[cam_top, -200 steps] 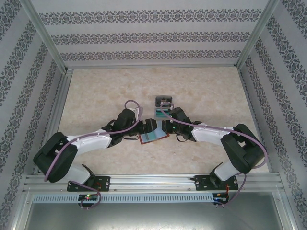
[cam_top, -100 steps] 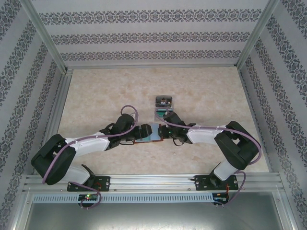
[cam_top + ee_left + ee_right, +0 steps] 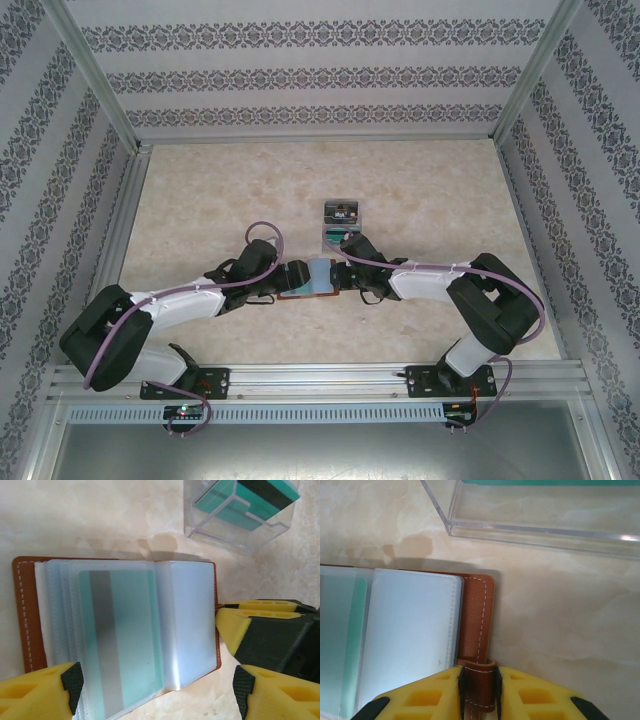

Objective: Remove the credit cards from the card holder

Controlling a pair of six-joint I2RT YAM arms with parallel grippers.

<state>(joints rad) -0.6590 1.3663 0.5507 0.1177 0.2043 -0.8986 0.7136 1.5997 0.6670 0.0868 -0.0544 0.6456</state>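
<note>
From my seat the biggest thing is the marbled table (image 3: 200,190), with the left arm (image 3: 170,300) and right arm (image 3: 440,280) both reaching in to meet near its middle. Just beyond them stands one clear box (image 3: 235,530) with teal cards (image 3: 232,502) in it; I make out at least two but can't count them surely. The one card holder (image 3: 185,620) lies open and flat on the table between the two wrists, just beside that box. Its leather cover looks soft and light, so I'd expect it to slide or fold up if tugged on one side alone. The clear sleeves (image 3: 55,610) look floppy and slick, a stack of several that I can't count. One teal card (image 3: 130,640) with a grey stripe sits in the top sleeve, stiff and thin, probably snug in its pocket. I'd take it by whatever edge stands out at the sleeve's mouth, pinching flat across the faces. The right gripper (image 3: 479,685) has its fingers pinched tight on the holder's single leather strap (image 3: 479,672), a good anchor. The left gripper (image 3: 157,682) stands wide apart over the holder's near edge, one fingertip above the sleeves, clamped on nothing.
</note>
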